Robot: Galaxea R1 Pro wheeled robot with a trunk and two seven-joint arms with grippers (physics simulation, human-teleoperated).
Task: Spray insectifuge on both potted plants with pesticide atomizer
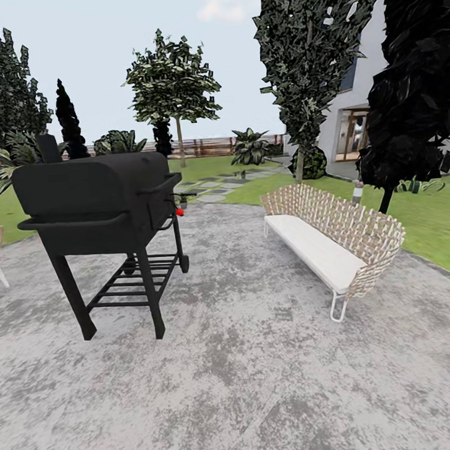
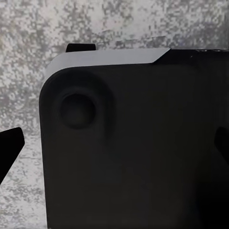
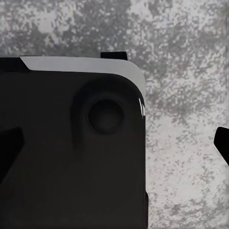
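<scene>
From my head camera I'm looking across a round patio (image 1: 260, 356) of mottled grey paving, with a black barbecue grill (image 1: 101, 212) on splayed legs standing at the left and hiding much of what lies behind it. Just past its side shelf a small red speck (image 1: 179, 212) shows, but it is too small for me to say whether it belongs to the pesticide atomizer. Right beside it, a tiny potted plant (image 1: 183, 199) peeks out at the patio's far edge, near the grey stepping stones (image 1: 222, 183) crossing the lawn; I can only pick out one. A woven wicker sofa (image 1: 332, 235) with a white cushion and thin white legs sits at the right, and a chair at the left edge is cut off. In my left wrist camera the left gripper (image 2: 114, 148) shows only as dark finger tips at the frame's sides, set wide apart with nothing between them, above the robot's rounded black base (image 2: 133, 157). The right gripper (image 3: 114, 143) looks the same, spread and empty over the speckled paving.
</scene>
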